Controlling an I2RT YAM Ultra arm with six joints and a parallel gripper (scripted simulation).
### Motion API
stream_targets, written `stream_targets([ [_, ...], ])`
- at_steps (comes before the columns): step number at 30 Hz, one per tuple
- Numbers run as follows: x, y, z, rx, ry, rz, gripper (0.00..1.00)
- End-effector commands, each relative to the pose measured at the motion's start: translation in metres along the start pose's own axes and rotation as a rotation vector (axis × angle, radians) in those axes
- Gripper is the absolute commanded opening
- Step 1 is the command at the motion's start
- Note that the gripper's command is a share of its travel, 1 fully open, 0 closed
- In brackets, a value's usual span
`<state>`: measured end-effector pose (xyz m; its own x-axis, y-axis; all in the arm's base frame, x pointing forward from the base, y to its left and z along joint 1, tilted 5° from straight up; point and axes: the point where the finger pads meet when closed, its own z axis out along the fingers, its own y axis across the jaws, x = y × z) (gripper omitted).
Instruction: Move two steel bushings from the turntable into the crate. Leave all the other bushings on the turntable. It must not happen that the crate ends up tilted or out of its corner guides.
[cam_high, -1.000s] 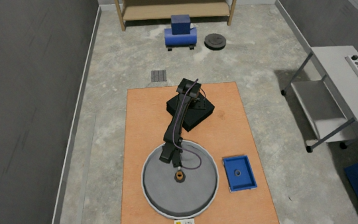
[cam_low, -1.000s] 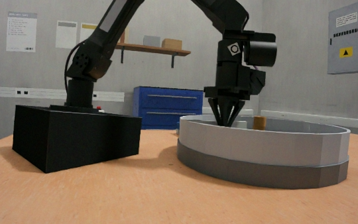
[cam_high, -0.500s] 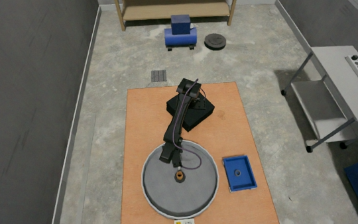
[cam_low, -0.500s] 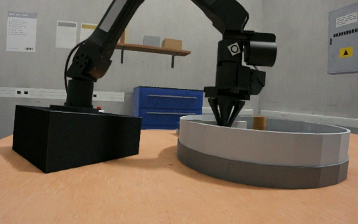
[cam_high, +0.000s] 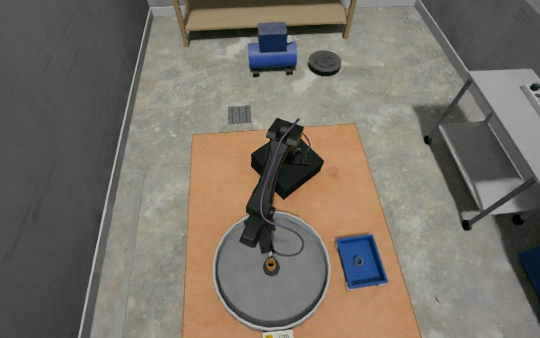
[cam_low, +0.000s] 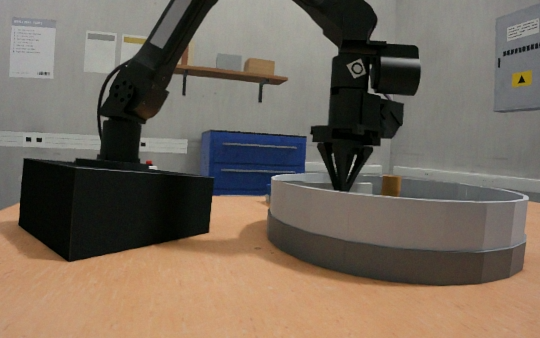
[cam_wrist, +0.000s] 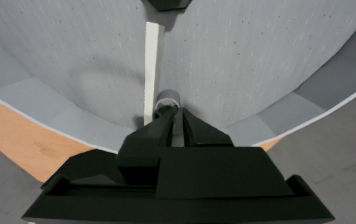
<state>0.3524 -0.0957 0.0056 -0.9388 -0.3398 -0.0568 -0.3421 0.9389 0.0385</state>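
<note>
Steel bushing (cam_wrist: 168, 98) on turntable (cam_high: 300, 295) (cam_low: 400, 225) (cam_wrist: 240, 60), far side in top view, close by fingers (cam_high: 268, 249) (cam_low: 341, 188) and just beside pale bar (cam_high: 271, 254) (cam_low: 362, 187) (cam_wrist: 152, 75). Fingers narrow, tips nearly together; nothing seen held. Risk: descending this narrow would knock or tip it; opening beside the bar could jam one finger. Turning turntable might carry it off, if powered. Bushing seems upright, bore facing up, long axis vertical. Crate (cam_high: 383, 272) (cam_low: 268, 191), right, already holds one ring-like bushing (cam_high: 361, 260).
</note>
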Motion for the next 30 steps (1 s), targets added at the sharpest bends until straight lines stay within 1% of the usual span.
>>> stream_targets([
  [1, -0.0142, -0.0018, -0.0202, 0.019, -0.053, -0.004, 0.12],
  [4, -0.0165, -0.0035, -0.0204, 0.026, -0.062, -0.005, 0.12],
  [30, -0.0165, -0.0035, -0.0204, 0.026, -0.062, -0.005, 0.12],
])
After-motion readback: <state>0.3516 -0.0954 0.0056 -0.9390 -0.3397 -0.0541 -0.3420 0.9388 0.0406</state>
